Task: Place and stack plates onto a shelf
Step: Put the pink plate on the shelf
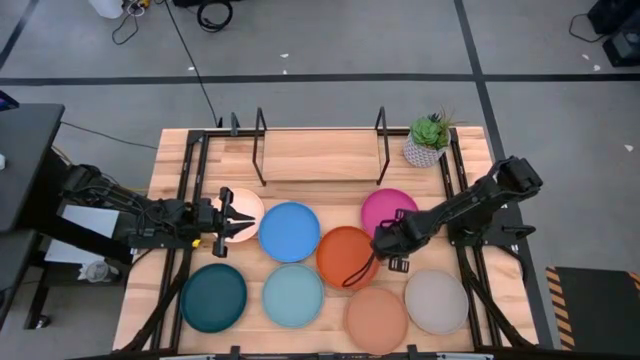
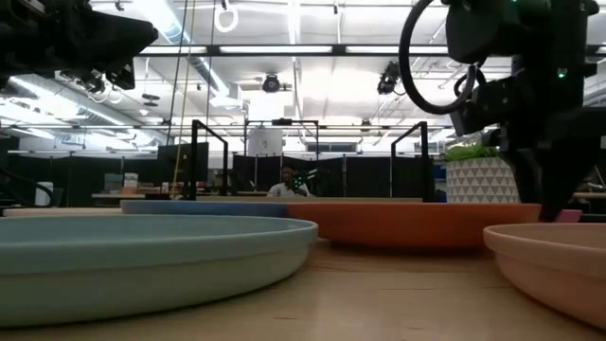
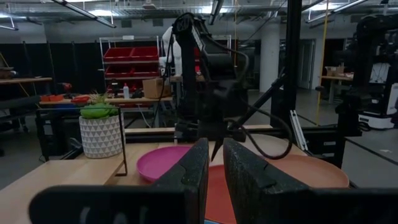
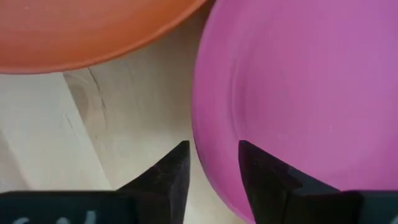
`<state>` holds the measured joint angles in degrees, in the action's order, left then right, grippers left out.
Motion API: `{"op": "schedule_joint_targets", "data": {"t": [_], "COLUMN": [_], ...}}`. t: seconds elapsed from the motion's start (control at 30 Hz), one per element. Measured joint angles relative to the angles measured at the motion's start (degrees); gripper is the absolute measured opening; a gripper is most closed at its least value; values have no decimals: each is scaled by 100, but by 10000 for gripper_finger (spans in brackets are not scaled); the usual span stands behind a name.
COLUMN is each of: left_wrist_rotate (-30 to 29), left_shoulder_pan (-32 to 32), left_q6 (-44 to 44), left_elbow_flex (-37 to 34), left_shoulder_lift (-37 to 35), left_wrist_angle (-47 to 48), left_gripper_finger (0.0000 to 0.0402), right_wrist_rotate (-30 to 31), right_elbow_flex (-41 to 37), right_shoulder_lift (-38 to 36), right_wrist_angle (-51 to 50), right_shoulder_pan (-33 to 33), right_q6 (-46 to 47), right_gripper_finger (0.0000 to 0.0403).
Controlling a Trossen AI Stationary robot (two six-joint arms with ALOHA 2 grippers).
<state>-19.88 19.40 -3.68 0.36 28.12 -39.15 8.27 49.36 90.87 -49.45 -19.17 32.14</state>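
Eight plates [image 1: 290, 231] lie before the shelf [image 1: 320, 155].

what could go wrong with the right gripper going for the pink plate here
The open right gripper straddles the edge of the magenta plate, close to the orange plate. A shallow bite on that thin rim might slip. Lifting could also knock the orange plate, since the two sit nearly rim to rim.

High view looks straight down on the whole tabletop [image 1: 170, 160]. Low view sits at tabletop level, facing the room. Left wrist view looks across; right wrist view looks down, close. All share the magenta plate [image 4: 298, 93].
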Motion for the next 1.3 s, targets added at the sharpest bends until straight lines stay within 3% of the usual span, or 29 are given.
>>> {"op": "schedule_joint_targets", "data": {"t": [0.27,0.53,0.73,1.03,1.3], "left_wrist_rotate": [0,0,0,0,0], "left_shoulder_pan": [0,2,2,2,2], "left_q6": [2,303,304,297,299], "left_elbow_flex": [2,1,2,0,1], "left_shoulder_lift": [-1,-1,0,0,-2], "left_wrist_angle": [-1,-3,-3,-5,-5], "left_gripper_finger": [55,55,55,55,55], "right_wrist_rotate": [-85,-195,-413,-436,-220], "right_elbow_flex": [-48,-157,-62,1209,1972], "right_shoulder_lift": [0,-25,-125,-140,-118], "right_wrist_angle": [104,-146,-374,-1016,-140], "right_shoulder_pan": [102,178,176,156,186], "right_q6": [-225,108,199,218,-1164], "right_gripper_finger": [55,16,13,13,13]}}
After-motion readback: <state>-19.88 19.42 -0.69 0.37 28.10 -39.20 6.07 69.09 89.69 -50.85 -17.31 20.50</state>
